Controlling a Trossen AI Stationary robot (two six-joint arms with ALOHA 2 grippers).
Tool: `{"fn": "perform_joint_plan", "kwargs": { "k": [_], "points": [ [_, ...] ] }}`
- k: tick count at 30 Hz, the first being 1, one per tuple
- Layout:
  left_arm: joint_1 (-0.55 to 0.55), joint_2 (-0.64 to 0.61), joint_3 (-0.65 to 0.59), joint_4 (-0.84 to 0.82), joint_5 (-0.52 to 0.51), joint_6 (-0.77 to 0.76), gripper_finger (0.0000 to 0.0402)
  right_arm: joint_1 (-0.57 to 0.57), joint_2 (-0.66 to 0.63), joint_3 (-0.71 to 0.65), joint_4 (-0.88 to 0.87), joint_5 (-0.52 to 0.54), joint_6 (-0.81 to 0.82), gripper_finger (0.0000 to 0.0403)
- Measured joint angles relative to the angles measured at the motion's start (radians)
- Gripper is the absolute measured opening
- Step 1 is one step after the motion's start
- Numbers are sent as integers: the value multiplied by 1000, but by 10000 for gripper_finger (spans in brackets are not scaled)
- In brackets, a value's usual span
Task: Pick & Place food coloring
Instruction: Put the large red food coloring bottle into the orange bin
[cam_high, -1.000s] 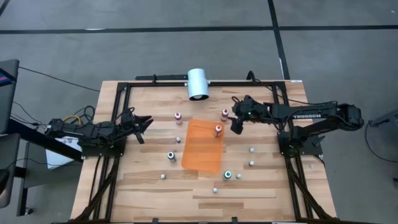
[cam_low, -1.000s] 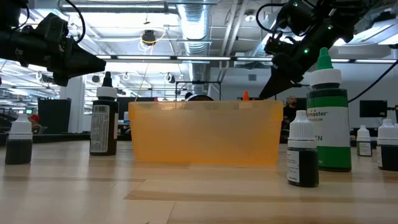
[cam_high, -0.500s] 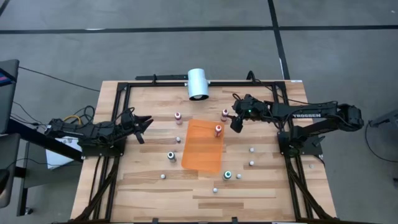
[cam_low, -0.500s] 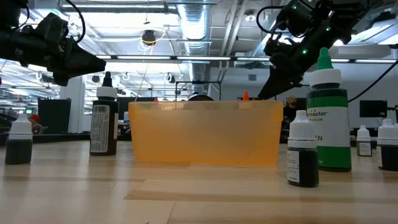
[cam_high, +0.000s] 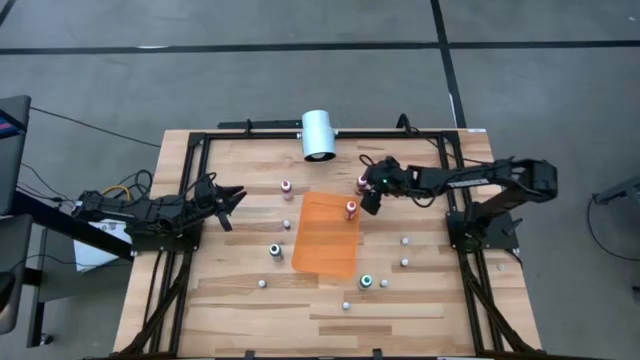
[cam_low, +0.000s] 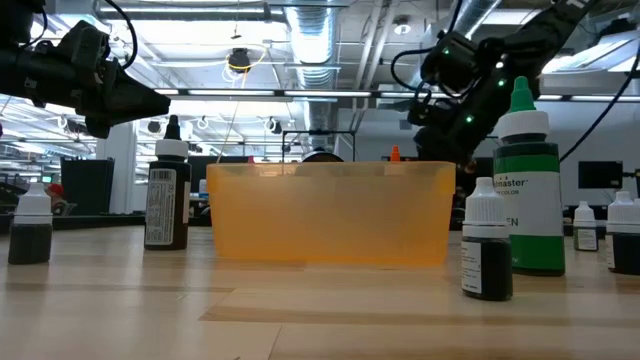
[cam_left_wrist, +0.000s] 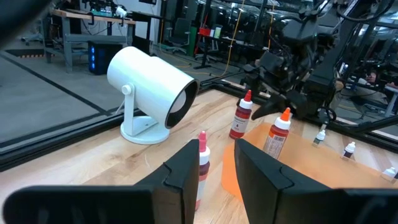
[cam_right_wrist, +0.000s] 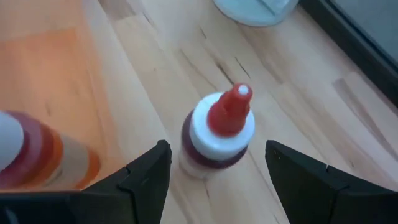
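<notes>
My table (cam_high: 230, 300) is pale wood planks with a black frame along its edges. An orange tray (cam_high: 325, 235) sits at its middle, a white cylinder (cam_high: 319, 134) at the far edge, and small food coloring bottles (cam_high: 275, 251) stand scattered around the tray on both sides.

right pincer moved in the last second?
Yes. The right pincer has shifted left toward the orange bin, now open around the red-capped bottle beside it.
</notes>
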Motion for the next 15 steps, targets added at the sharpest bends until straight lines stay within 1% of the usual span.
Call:
{"fn": "perform_joint_plan", "kwargs": {
  "k": [5, 10, 13, 15],
  "points": [
    [0, 0, 0, 0, 0, 0, 93, 1, 26, 0, 48, -1, 0, 249],
    [0, 0, 0, 0, 0, 4, 93, 1, 26, 0, 48, 0, 6, 249],
    [0, 0, 0, 0, 0, 4, 93, -4, 16, 0, 50, 1, 7, 239],
    [0, 0, 0, 0, 0, 4, 93, -9, 16, 0, 47, 1, 10, 226]
  ]
}}
